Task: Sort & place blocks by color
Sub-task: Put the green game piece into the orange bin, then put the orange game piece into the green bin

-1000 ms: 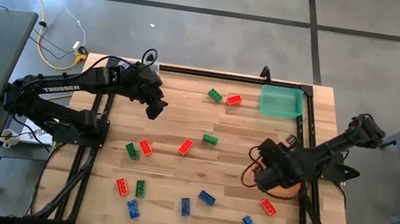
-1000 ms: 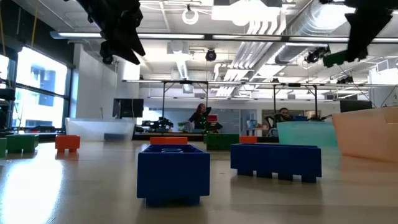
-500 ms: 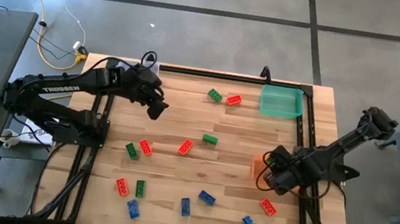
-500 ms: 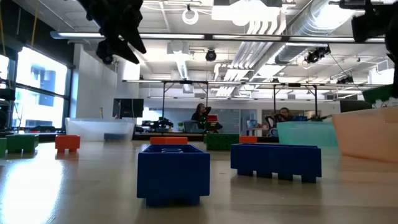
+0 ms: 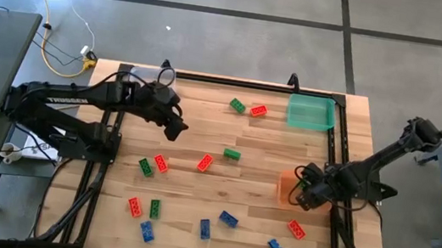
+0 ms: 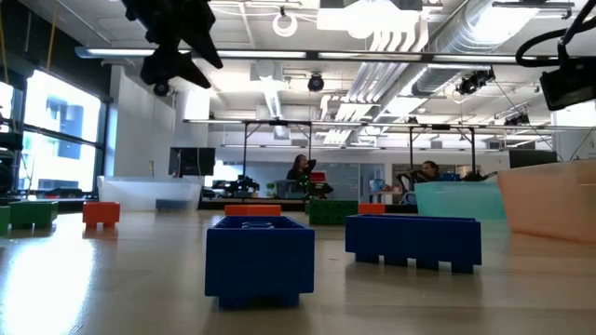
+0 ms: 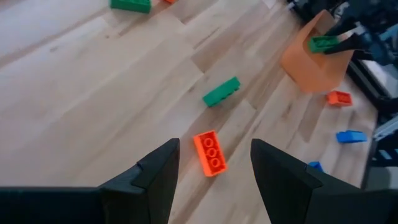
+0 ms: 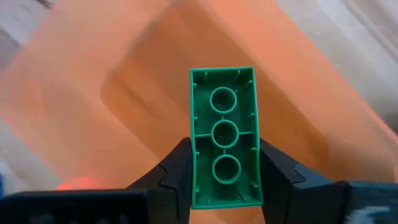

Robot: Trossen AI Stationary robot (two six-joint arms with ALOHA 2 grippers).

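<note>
Since a second ago the right gripper (image 5: 304, 195) has come down to the orange bin (image 5: 285, 186); it now hangs low in the bin's opening. Its fingers are clamped on a green block (image 8: 224, 163), underside up, over the bin's interior. Left gripper (image 7: 214, 163) has shifted slightly, jaws apart and empty, above a red block (image 7: 209, 153) near the table's middle. Other red, green and blue blocks lie scattered on the wooden table (image 5: 204, 122); teal bin (image 5: 310, 112) at far right corner.
</note>
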